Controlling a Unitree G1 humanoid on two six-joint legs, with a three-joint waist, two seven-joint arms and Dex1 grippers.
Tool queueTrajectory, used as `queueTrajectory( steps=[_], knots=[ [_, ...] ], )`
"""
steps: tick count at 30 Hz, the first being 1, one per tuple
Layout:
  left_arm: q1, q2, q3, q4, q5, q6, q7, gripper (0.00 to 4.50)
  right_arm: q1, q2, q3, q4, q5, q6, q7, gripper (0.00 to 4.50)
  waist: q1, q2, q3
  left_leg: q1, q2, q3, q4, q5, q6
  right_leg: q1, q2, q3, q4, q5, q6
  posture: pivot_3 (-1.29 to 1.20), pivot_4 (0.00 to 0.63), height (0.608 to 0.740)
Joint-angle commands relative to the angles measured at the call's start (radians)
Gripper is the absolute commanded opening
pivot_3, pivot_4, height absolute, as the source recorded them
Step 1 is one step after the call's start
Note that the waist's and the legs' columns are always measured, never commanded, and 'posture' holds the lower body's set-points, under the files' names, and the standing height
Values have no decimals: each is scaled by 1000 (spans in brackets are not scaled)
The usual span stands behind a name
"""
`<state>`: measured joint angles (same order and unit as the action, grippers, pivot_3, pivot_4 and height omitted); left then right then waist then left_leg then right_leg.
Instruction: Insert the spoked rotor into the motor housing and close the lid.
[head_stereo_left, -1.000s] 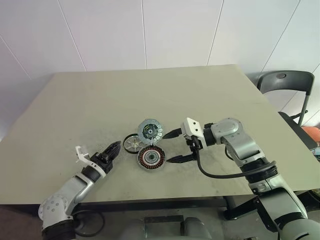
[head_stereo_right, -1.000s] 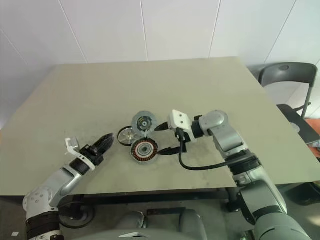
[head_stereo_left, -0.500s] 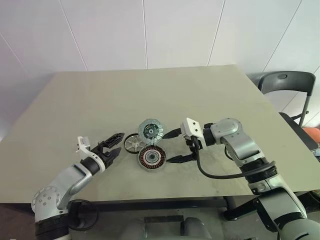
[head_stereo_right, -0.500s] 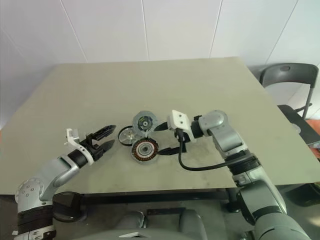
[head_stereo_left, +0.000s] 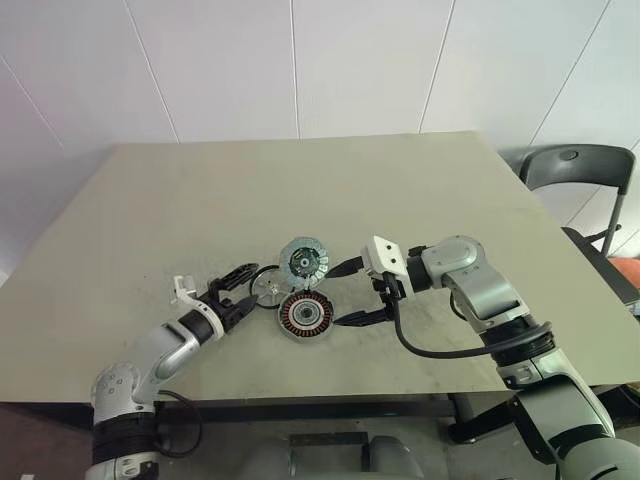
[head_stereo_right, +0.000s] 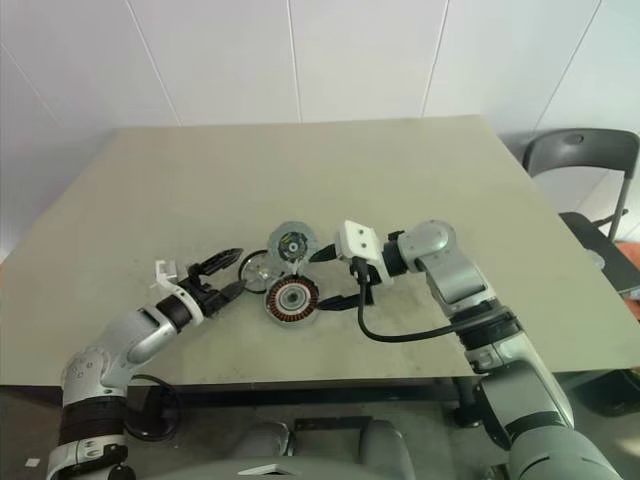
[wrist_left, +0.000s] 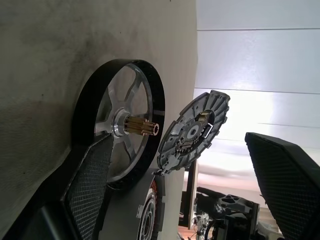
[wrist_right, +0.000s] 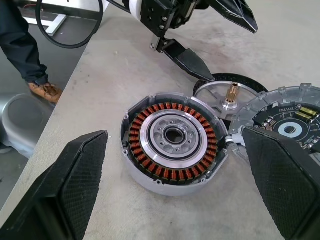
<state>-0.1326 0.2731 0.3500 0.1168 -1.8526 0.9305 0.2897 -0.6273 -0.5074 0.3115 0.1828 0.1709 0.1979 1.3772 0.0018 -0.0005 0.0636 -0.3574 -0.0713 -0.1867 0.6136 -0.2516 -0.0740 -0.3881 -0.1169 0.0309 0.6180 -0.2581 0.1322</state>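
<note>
Just ahead of the left gripper (head_stereo_left: 238, 292), whose fingers stand spread wide and empty, the spoked rotor (head_stereo_left: 266, 287) lies flat on the table (head_stereo_left: 150, 220), its brass shaft pointing up from the hub. One finger reaches beside the black rim; in the left wrist view the rotor (wrist_left: 120, 122) sits between the two fingers. Past it, toward the right gripper (head_stereo_left: 352, 293), the motor housing (head_stereo_left: 303, 316) rests open side up, coppery windings showing, and the lid (head_stereo_left: 302, 261) stands tilted against its far edge. The right gripper is open too, holding nothing, its fingers straddling the housing's right side without touching it.

The rotor looks light, rigid and thin, with a smooth rim that may slip. Pinching across the rim seems safest; the shaft and slim spokes are poorer holds. It must go in level, shaft centred over the housing's bore.
</note>
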Motion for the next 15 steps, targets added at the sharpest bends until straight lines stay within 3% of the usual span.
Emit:
queueTrajectory(
  steps=[1,11,15],
  knots=[
    [10,3,4,-36,-14,2,-20,4488,-13,0,-9,-31,9,-3,-8,4500,5,0,0,0,0,0,0,0,0,0,0,0,0,0,0,0,0,740],
    [134,60,85,-223,-104,-29,-127,4488,-12,-3,-10,-28,13,-5,-7,4500,9,0,0,-2,0,1,-1,0,0,-3,0,0,0,0,-1,0,0,740],
    [155,82,70,-199,-110,-19,-111,4488,-15,1,-9,-21,13,-10,-5,4500,11,0,0,-2,0,1,-1,0,0,-2,0,0,-1,0,-1,0,0,740]
  ],
)
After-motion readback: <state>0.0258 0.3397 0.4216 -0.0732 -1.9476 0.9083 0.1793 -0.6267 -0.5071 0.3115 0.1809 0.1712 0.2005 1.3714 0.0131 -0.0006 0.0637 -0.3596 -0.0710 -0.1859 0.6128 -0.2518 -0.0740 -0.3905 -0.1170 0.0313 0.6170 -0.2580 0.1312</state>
